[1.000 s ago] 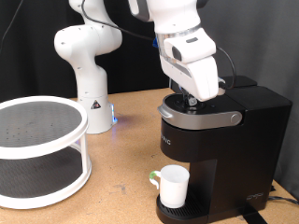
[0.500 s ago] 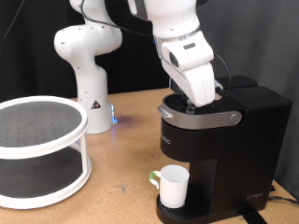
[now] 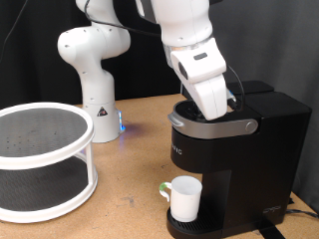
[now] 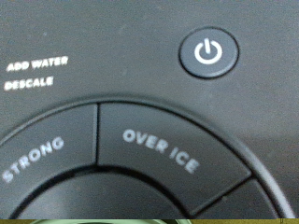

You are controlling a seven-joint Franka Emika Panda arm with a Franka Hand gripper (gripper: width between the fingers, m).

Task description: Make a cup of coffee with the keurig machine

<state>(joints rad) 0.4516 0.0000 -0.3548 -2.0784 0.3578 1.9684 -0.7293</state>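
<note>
Lower than a second ago, the white arm's tool [image 3: 221, 111] now presses down against the top of the Keurig machine [image 3: 234, 159], where earlier it hovered slightly higher and further toward the exterior view's right. Its fingertips are hidden behind the brew head's rim, so whether the tool is wide or narrow cannot be told.

The black Keurig machine stands near the desk's [image 3: 130, 179] right front corner in the exterior view. The white cup [image 3: 184, 197], with its green-tinted handle pointing to the exterior view's left, sits on the machine's drip tray directly under the brew head, unchanged from before.

The wrist view is filled by the machine's control panel at very close range: a round power button [image 4: 207, 52], the small white words "ADD WATER" and "DESCALE" [image 4: 30, 75], and curved button segments marked "STRONG" [image 4: 37, 159] and "OVER ICE" [image 4: 161, 151]. The tool's fingers do not show there.

A white two-tier round rack [image 3: 40, 159] stands at the desk's left edge. A second white robot base [image 3: 92, 70] stands at the back edge.
</note>
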